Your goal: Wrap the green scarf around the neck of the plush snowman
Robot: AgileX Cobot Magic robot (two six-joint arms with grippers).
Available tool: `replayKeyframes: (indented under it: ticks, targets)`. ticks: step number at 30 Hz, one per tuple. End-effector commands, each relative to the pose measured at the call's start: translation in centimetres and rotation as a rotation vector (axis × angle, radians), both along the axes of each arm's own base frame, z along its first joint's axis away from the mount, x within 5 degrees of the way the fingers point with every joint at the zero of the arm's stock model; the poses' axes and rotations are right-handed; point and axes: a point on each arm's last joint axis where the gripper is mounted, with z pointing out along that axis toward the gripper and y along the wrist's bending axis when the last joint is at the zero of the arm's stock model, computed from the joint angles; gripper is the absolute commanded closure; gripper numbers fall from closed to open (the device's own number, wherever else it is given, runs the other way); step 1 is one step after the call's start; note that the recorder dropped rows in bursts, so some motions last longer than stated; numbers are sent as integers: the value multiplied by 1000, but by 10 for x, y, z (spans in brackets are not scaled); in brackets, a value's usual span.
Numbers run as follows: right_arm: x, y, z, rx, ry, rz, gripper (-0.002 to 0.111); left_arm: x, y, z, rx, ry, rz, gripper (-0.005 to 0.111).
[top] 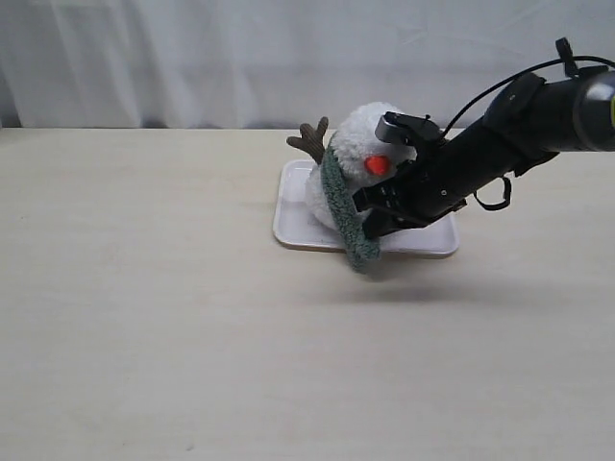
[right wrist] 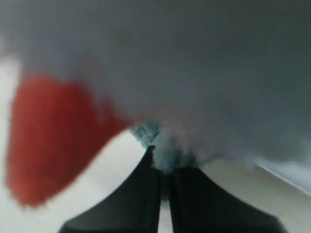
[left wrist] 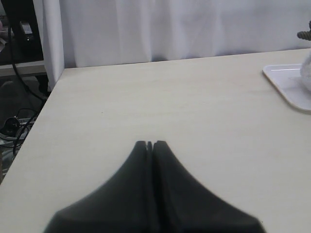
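A: What fills most of the exterior view?

B: A pale wood-grain tabletop (top: pixel 144 336) covers the lower part. A white pleated curtain (top: pixel 192 58) runs along the top.

A: And the robot?

B: 1 black jointed arm (top: pixel 519 125) enters from the upper right and slants down toward the centre.

A: Where is the toy?

B: Just right of centre, on a white rectangular plastic tray (top: pixel 288 229). The fluffy white plush snowman (top: pixel 357 134) sits there, its round head tipped toward the right of the frame.

A: And the scarf?

B: The long grey-green ribbed fuzzy scarf (top: pixel 338 197) lies diagonally over the left side of the snowman's neck (top: pixel 356 175). It runs from just under a brown twig arm (top: pixel 311 140) down past the tray's front rim, and its rounded end reaches the tabletop. I cannot tell whether it passes behind the head.

A: Smaller details?

B: A rounded orange-red nose (top: pixel 378 165) sits just above the arm's end.

A: The grippers?

B: In the right wrist view the right gripper (right wrist: pixel 163 158) has its 2 black fingers pressed together on a tuft of the scarf, close under the white plush. In the left wrist view the left gripper (left wrist: pixel 150 144) has its fingers together on nothing. It hangs over bare tabletop, well apart from the tray.
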Motion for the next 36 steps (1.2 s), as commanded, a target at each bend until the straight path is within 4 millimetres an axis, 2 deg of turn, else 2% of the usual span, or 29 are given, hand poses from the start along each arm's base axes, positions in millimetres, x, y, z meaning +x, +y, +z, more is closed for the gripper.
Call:
replayKeyframes:
  ticks: [1, 3, 5, 10, 13, 19, 26, 33, 36]
  targets:
    - [3, 1, 0, 4, -36, 22, 104, 0, 0, 0, -6, -10, 2, 107]
    - [3, 0, 0, -1, -41, 22, 102, 0, 0, 0, -6, -10, 2, 107]
    - [3, 0, 0, -3, -45, 25, 94, 0, 0, 0, -6, -10, 2, 107]
    - [1, 1, -1, -1, -39, 54, 61, 0, 0, 0, -6, -10, 2, 107]
    - [-2, 3, -2, 23, -32, 74, 50, 0, 0, 0, -6, -10, 2, 107]
    - [-4, 4, -17, 64, -95, 40, 49, 0, 0, 0, -6, -10, 2, 107]
    - [0, 8, -41, 115, -67, 9, 49, 0, 0, 0, -6, -10, 2, 107]
    - [7, 9, -40, 144, -153, -5, 49, 0, 0, 1, -6, -12, 2, 107]
    - [9, 8, -44, 130, -151, -33, 58, 0, 0, 1, -6, -12, 2, 107]
